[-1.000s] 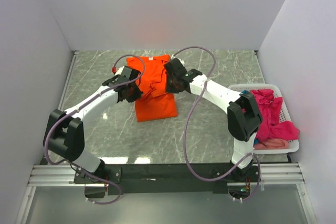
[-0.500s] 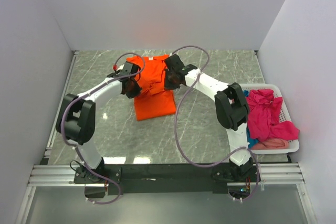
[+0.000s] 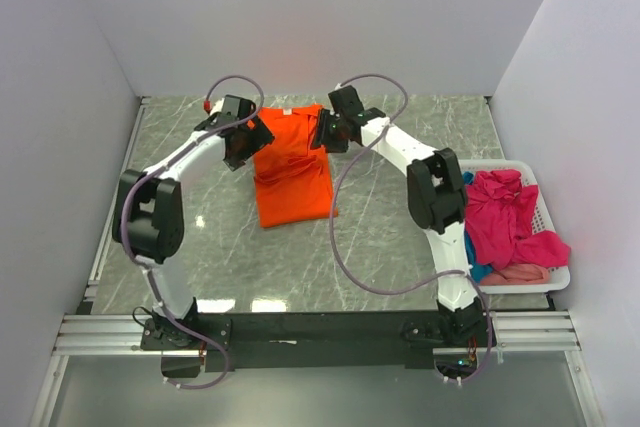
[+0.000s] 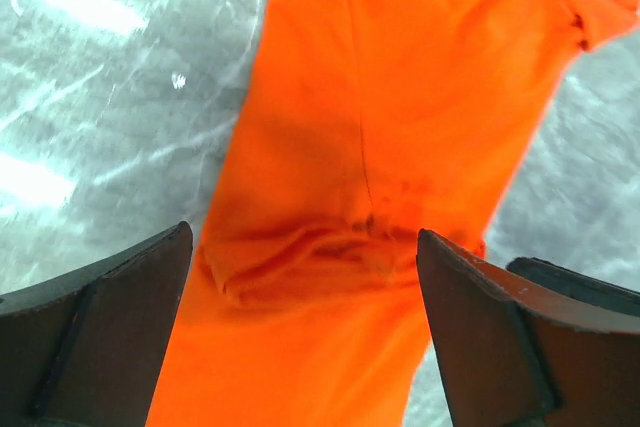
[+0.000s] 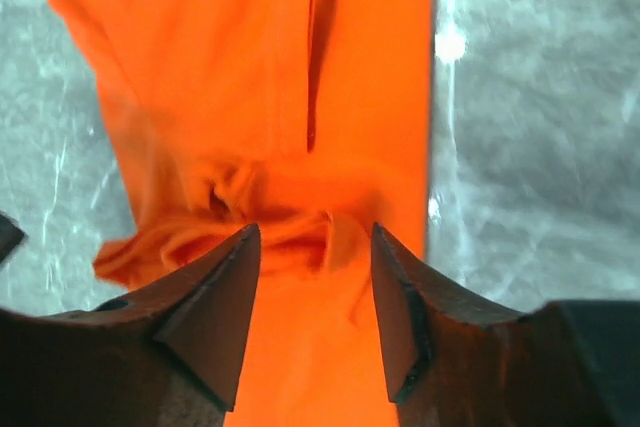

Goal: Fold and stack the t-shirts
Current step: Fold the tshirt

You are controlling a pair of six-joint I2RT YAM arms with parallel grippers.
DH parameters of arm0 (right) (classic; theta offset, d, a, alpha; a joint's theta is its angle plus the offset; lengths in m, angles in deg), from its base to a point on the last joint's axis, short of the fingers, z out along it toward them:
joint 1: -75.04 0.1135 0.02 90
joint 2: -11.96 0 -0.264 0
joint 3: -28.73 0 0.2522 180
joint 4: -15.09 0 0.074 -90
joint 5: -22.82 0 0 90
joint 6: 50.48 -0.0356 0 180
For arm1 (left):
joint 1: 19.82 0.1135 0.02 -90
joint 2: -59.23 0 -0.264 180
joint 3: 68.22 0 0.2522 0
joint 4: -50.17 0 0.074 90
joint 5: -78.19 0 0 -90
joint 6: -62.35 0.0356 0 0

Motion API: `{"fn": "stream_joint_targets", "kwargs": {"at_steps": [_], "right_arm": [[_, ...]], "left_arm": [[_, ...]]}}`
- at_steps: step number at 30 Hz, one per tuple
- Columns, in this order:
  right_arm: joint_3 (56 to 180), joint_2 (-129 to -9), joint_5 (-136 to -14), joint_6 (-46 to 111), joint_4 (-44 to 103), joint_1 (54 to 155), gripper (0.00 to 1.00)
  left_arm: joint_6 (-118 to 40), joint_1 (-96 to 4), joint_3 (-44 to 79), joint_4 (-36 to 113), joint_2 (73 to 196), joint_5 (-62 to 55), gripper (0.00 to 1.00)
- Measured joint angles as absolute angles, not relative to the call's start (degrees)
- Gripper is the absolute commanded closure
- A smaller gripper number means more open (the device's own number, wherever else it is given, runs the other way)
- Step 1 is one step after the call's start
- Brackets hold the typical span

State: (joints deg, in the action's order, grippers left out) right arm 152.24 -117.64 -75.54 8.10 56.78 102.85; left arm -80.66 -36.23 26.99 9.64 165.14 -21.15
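The bright orange t-shirt lies on the marble table as a long narrow strip, its far end between the two grippers. My left gripper hangs over that end's left edge. It is open, with a rumpled fold of orange cloth below the wide-apart jaws. My right gripper is at the right edge, also open. A bunched ridge of the shirt lies just beyond its fingertips, and nothing is pinched. More t-shirts sit in the basket: a magenta one, a pale pink one and a teal one.
The white plastic basket stands at the right edge of the table, beside the right arm's base. White walls close in the table at the back and on both sides. Light purple cables loop over both arms.
Both grippers have moved toward the far wall with the shirt's edge and have opened, letting the cloth drop. The shirt now lies flatter and narrower.
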Motion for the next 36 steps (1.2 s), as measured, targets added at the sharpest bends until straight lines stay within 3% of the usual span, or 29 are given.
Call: {"fn": "stream_joint_targets", "kwargs": {"at_steps": [3, 6, 10, 16, 22, 36], "right_arm": [[143.3, -111.6, -76.7, 8.3, 54.5, 102.7, 0.39], [133.8, -104.7, -79.1, 8.5, 52.9, 103.2, 0.28], [127.7, -99.7, -82.4, 9.6, 51.0, 105.1, 0.25], [131.8, -103.7, -84.7, 11.5, 49.4, 110.2, 0.25], [139.1, -111.3, -84.9, 11.7, 49.1, 113.3, 0.25], [149.6, -121.2, -81.6, 9.9, 48.0, 114.2, 0.21]], "left_arm": [[-80.6, -36.4, 23.2, 10.4, 160.5, -20.8, 0.0], [-80.7, -36.6, 17.4, 10.7, 154.8, -19.7, 0.01], [-81.2, -37.3, 6.6, 11.3, 146.2, -18.5, 0.01], [-82.7, -38.3, -7.6, 9.6, 131.8, -17.7, 0.0], [-84.1, -38.3, -13.9, 6.1, 122.8, -18.4, 0.01], [-84.1, -38.3, -13.7, 3.7, 123.7, -20.6, 0.01]]}}
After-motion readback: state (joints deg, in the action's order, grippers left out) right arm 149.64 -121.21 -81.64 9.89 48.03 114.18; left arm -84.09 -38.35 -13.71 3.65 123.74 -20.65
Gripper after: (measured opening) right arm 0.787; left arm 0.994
